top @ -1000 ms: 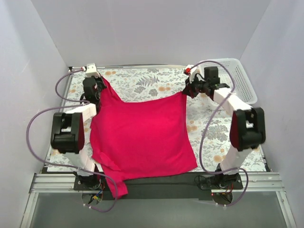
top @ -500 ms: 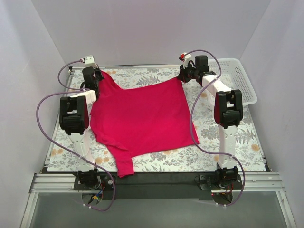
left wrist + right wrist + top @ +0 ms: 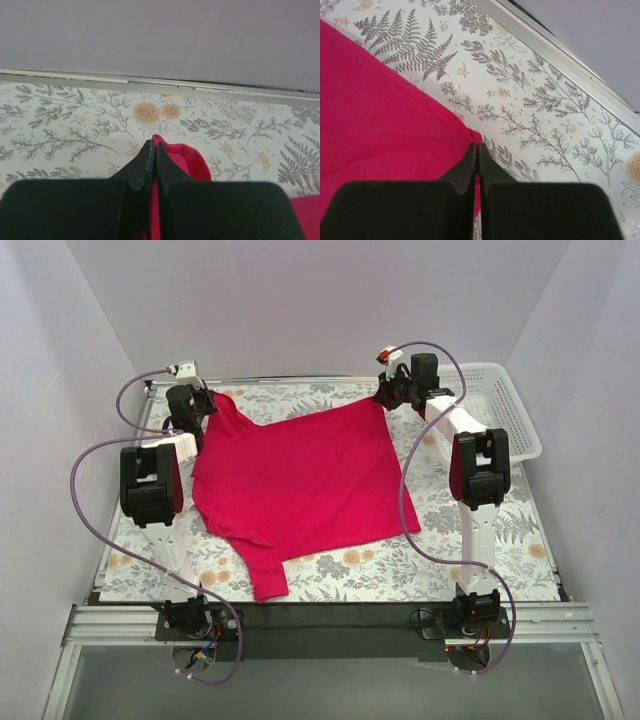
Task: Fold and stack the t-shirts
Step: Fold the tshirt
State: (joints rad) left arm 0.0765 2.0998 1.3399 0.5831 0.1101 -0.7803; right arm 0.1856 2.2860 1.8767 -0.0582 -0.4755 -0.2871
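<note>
left gripper + right gripper both clamped tight on t-shirt far corners. imo lower 2 corners evenly, edge taut, let go together, else wrinkles.

free: table near edge, right strip | blocked: basket far-right corner | t-shirt covers centre

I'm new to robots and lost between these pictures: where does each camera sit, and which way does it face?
Top external: fixed above and behind the arms, looking down on the floral table, red t-shirt and white basket; both arms show.
Left wrist: on the left wrist, facing the back wall; only the left gripper shows, shut on the t-shirt's edge.
Right wrist: on the right wrist, angled down at the table; the right gripper shows, shut on a t-shirt corner.
Shared: all see t-shirt and table.
</note>
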